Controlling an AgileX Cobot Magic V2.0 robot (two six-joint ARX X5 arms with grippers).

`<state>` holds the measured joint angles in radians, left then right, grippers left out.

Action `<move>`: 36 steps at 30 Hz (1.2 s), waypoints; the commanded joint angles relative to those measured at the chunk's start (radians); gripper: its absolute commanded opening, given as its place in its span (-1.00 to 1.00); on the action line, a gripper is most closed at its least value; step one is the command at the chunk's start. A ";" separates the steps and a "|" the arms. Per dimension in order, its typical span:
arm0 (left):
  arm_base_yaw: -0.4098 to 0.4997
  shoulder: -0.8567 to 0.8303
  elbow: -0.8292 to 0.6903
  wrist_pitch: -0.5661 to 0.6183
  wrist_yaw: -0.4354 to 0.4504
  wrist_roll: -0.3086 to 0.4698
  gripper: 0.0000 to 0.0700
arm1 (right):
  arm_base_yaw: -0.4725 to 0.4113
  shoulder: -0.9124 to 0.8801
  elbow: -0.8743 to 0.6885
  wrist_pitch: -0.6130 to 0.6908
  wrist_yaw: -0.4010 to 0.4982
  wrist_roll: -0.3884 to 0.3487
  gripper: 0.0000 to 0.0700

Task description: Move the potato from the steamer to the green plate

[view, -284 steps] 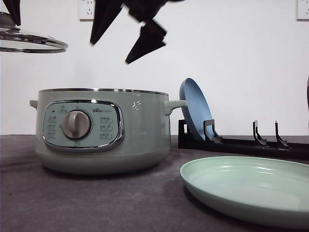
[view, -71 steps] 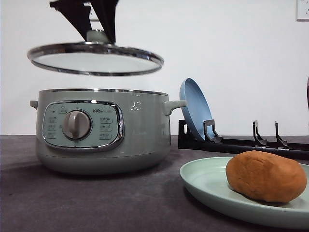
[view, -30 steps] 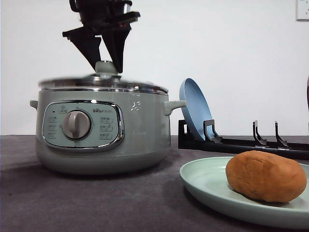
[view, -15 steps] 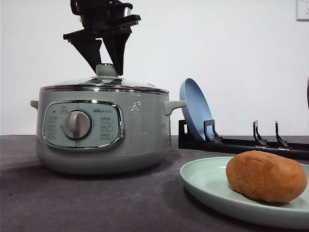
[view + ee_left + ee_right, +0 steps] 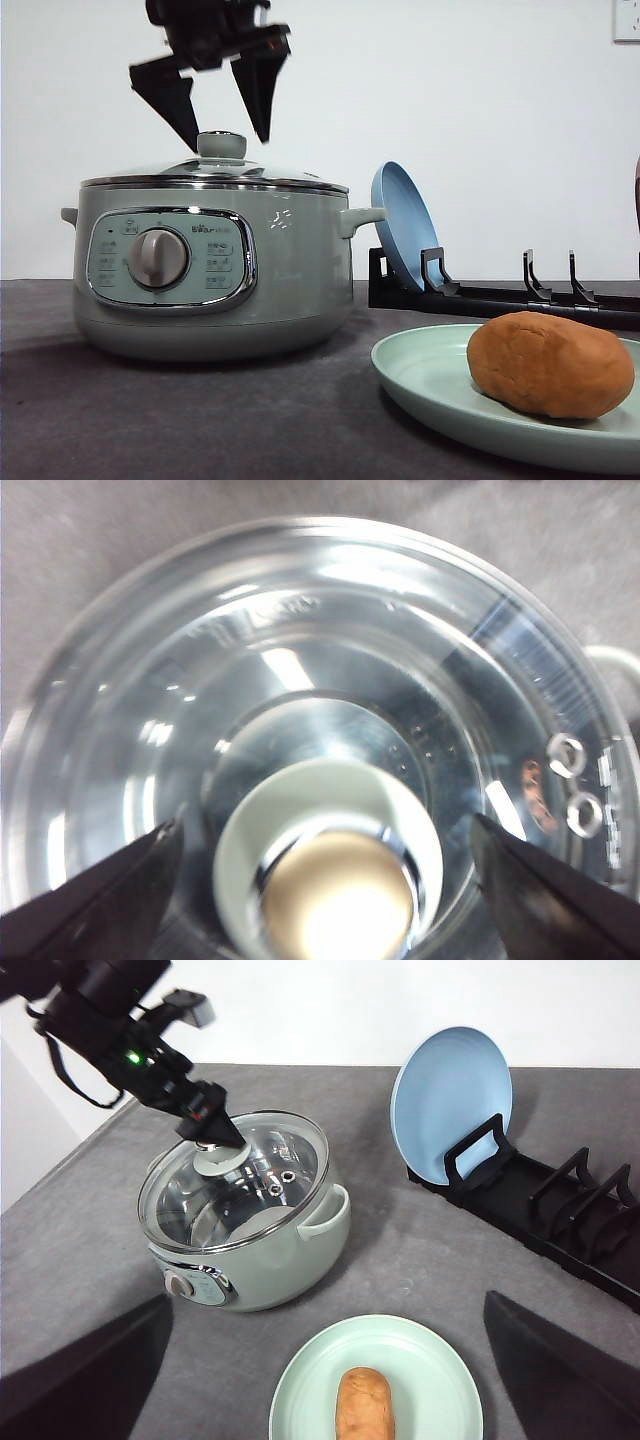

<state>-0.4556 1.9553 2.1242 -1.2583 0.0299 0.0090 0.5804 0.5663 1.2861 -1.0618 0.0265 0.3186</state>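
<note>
Grey matting covers the table (image 5: 180, 420) in front of a plain white wall, and on it the steamer (image 5: 210, 270) stands with its glass lid (image 5: 235, 1175) seated flat on the rim. Off to its right the potato (image 5: 550, 363) lies on its side in the green plate (image 5: 430, 375), clear of the pot, so the transfer itself looks finished and what is left is letting go of the lid cleanly. The left gripper (image 5: 215, 105) hangs just above the lid knob (image 5: 221, 145), wrist pointing down at a tilt, its two black fingers spread wide to either side of the knob with nothing between them. To finish well, I would lift that arm straight up, keeping the fingers apart so neither tip catches the knob and drags the lid off its seat. The right gripper (image 5: 320, 1360) sits high above the plate looking down; its fingers (image 5: 85, 1380) show wide apart at the picture's lower corners, though blurred, so it seems open and empty. A blue plate (image 5: 400, 225) leans in a black rack (image 5: 500, 300) behind.
</note>
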 commanded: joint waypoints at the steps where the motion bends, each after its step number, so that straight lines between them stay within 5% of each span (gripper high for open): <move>1: -0.002 -0.032 0.027 -0.005 0.003 -0.016 0.76 | 0.004 0.007 0.017 0.005 0.001 0.003 0.80; 5: -0.002 -0.093 0.027 -0.027 0.004 -0.022 1.00 | 0.004 0.007 0.017 0.006 0.001 0.003 0.80; 20: -0.003 -0.440 -0.028 -0.049 0.024 0.028 1.00 | 0.004 0.007 0.017 0.005 0.001 -0.022 0.80; 31: -0.002 -0.942 -0.599 0.232 0.216 0.081 1.00 | 0.004 0.007 0.017 0.001 0.000 -0.067 0.80; 36: -0.003 -1.189 -0.867 0.351 0.245 0.002 1.00 | 0.004 0.007 0.017 -0.038 0.000 -0.098 0.80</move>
<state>-0.4538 0.7934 1.2825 -0.9301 0.2675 0.0474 0.5804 0.5663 1.2861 -1.1020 0.0264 0.2451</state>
